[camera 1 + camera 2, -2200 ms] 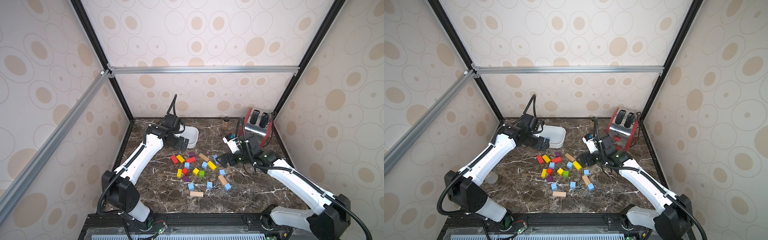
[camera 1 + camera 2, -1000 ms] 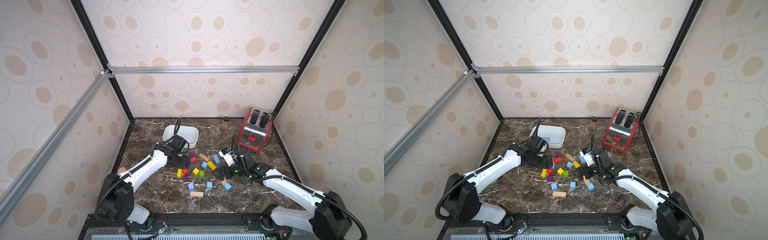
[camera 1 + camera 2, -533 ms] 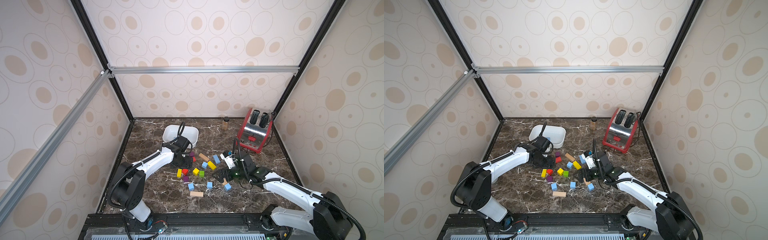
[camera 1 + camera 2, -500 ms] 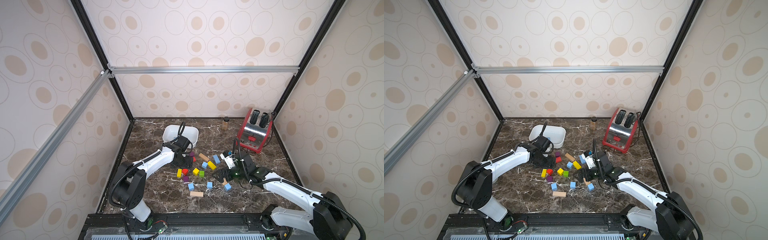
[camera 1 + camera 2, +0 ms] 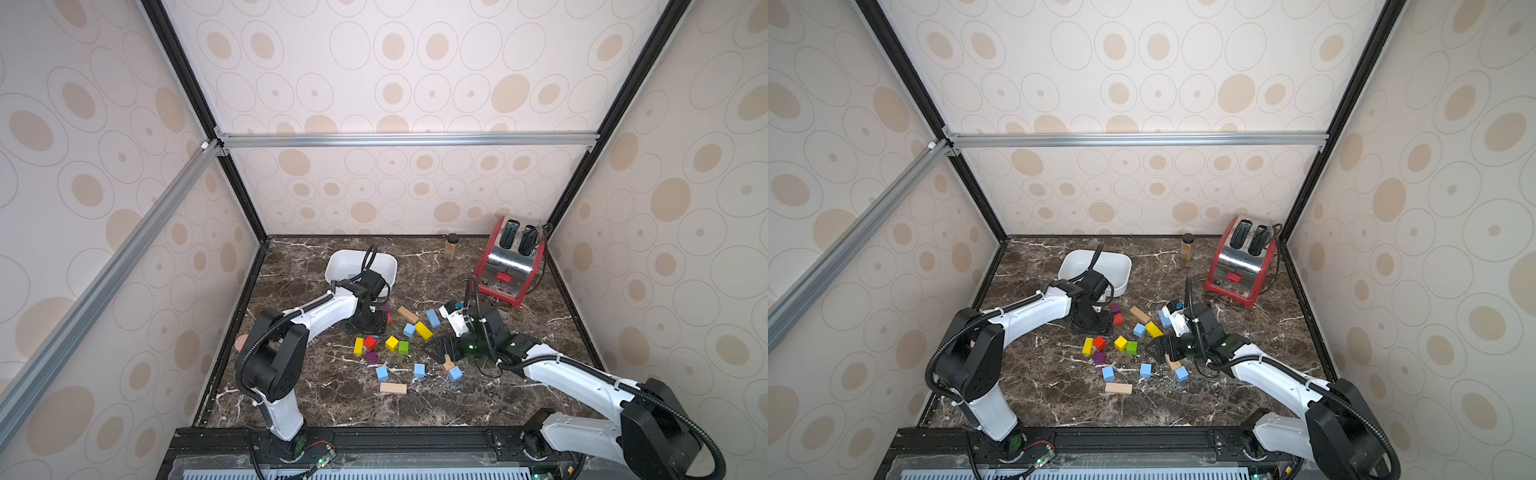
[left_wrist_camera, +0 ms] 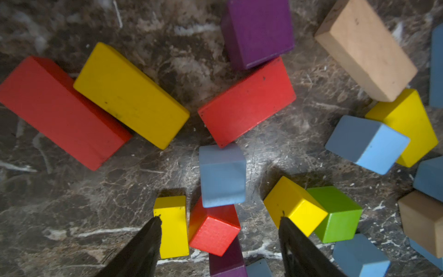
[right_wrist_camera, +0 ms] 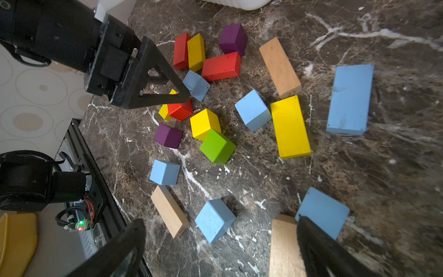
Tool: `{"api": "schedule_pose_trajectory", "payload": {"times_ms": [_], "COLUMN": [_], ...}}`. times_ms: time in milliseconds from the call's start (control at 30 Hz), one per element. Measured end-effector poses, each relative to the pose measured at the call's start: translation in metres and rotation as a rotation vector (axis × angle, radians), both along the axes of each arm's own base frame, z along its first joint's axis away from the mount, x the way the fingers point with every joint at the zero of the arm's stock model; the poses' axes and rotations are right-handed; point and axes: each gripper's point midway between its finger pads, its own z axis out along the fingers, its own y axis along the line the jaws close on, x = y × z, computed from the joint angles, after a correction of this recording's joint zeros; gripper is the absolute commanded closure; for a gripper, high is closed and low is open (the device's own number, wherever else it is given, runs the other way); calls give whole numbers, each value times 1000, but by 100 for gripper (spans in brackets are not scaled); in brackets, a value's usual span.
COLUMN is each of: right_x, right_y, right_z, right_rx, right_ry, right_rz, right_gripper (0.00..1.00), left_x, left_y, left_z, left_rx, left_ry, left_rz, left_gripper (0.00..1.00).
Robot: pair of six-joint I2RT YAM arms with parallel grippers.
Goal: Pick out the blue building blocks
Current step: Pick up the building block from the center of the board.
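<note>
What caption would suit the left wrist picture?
Left gripper, jaws apart, aimed at a blue cube amid other coloured blocks.

Enclosure: beige wall panels [image 5: 395, 62] with tan oval and ring print on the back and both sides. Black corner posts [image 5: 178, 70] in the back corners. An aluminium crossbar [image 5: 407, 139] spans the back wall, and a second aluminium rail [image 5: 124, 257] runs along the left side. Floor is a dark brown marble tabletop [image 5: 332, 399] with white veins and a black base rail [image 5: 415, 440] at the front edge. Red-and-chrome toaster [image 5: 509, 262] in the back right corner, small dark-lidded jar [image 5: 451, 246] near it. Light is even and diffuse, shadows soft
</note>
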Motion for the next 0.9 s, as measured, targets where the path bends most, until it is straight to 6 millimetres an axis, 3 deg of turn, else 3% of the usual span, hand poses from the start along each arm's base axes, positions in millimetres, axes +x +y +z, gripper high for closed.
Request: {"api": "schedule_pose_trajectory", "payload": {"times_ms": [900], "right_x": [7], "right_y": [3], "right_z": [-3], "right_rx": [9], "right_ry": [-1], "right_rz": [-16], "right_gripper": [0], "left_x": [8], "left_y": [-5], "left_z": [-19], "left_rx": [26], "left_ry": [40], "left_rz": [-2], "left_gripper": [50]}}
